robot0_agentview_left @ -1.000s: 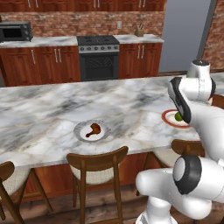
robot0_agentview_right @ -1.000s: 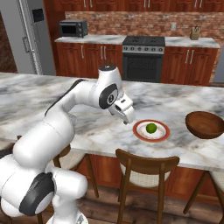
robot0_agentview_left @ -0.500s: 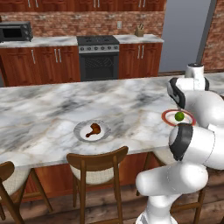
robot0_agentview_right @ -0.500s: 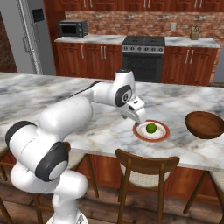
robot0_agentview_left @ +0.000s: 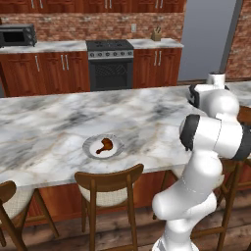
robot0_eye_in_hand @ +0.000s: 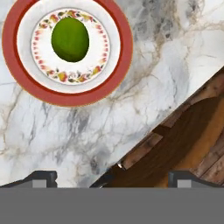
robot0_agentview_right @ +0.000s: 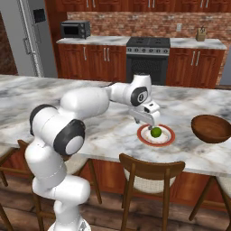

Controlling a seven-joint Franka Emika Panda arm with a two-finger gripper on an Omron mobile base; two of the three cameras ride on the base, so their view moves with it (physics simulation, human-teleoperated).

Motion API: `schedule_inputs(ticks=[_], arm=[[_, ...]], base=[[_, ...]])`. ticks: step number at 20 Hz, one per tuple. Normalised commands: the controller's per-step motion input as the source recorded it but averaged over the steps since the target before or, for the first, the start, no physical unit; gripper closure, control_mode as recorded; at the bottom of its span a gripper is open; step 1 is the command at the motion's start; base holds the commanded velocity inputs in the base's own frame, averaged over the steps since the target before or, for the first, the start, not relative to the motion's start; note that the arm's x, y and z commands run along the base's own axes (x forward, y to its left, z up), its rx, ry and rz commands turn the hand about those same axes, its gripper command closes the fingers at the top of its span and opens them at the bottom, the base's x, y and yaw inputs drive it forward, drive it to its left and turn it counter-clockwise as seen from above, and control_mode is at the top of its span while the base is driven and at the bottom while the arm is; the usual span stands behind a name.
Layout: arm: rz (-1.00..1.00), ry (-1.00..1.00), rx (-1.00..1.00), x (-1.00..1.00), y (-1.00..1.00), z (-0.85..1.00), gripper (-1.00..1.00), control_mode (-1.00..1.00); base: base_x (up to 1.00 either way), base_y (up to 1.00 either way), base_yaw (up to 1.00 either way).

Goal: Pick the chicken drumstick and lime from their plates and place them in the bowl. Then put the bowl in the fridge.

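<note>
The gripper hangs with fingers spread wide and empty, just left of the red plate. The lime sits at that plate's middle, the bowl to its right. The drumstick lies on the grey plate. The fridge stands behind. No writing is readable.

Marble counter with plates, bowl
</note>
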Motion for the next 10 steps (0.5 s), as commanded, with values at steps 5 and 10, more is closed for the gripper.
schedule_inputs(ticks=[5, 10], arm=[[0.00, 0.00, 0.06, 0.40, -0.21, -0.36, -1.00, -1.00], [0.00, 0.00, 0.00, 0.41, -0.08, -0.40, -1.00, -1.00]], base=[[0.00, 0.00, 0.00], [0.00, 0.00, 0.00]])
